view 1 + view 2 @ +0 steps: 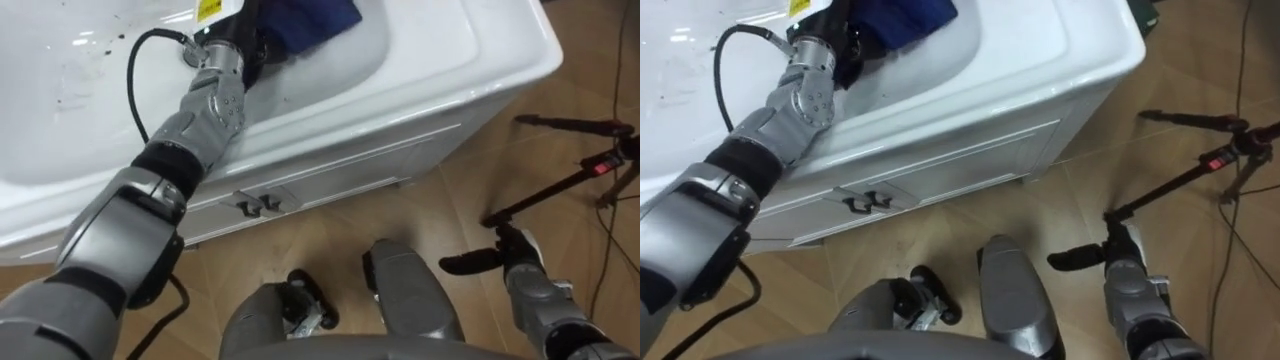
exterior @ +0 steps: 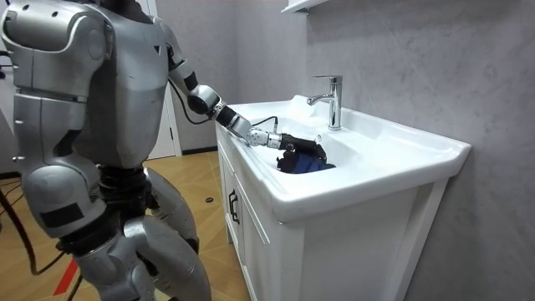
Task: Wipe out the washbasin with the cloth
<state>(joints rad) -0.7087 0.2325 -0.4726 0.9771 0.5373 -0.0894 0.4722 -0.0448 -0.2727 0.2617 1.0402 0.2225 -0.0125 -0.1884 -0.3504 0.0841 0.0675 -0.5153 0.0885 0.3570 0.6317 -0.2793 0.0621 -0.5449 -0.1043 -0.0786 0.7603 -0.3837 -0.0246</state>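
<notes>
A white basin [image 1: 420, 50] sits on a white cabinet, and I stand in front of it. A dark blue cloth [image 1: 305, 20] lies bunched in the bowl, also seen as the cloth [image 2: 308, 164] in the room view. My left arm reaches over the rim, and my left hand [image 1: 243, 48] rests on the near side of the cloth with fingers curled into it. The same left hand [image 2: 294, 144] lies on top of the cloth in the room view. My right hand [image 1: 498, 257] hangs low by my side above the floor, fingers straight, holding nothing.
A chrome tap [image 2: 333, 100] stands at the back of the basin. Dark specks [image 1: 75, 75] mark the basin's left surface. The cabinet doors carry two dark handles [image 1: 258, 205]. A black tripod [image 1: 575, 180] stands on the wooden floor to my right.
</notes>
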